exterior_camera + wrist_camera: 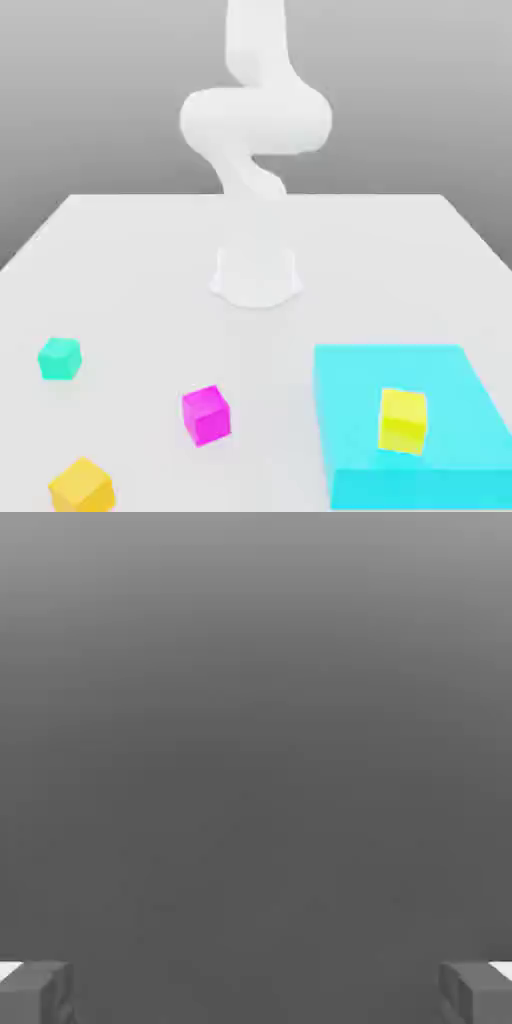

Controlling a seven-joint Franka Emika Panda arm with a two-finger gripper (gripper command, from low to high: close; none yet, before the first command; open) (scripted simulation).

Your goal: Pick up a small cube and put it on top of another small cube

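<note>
The small amber-orange cube (82, 485) rests on the white table near its front edge, at the exterior view's left. A magenta cube (206, 414) sits a little behind it toward the middle, and a teal cube (59, 358) lies farther back on the left. The white arm (255, 130) rises from its base at the table's middle and leaves the picture at the top. In the hand view my gripper (256, 992) is open, its two grey fingertips (35, 992) set far apart with nothing between them, facing a plain grey background.
A large flat cyan block (405, 430) occupies the front right of the table, with a lemon-yellow cube (402, 420) standing on it. The arm's round base (256, 275) stands at the table's centre.
</note>
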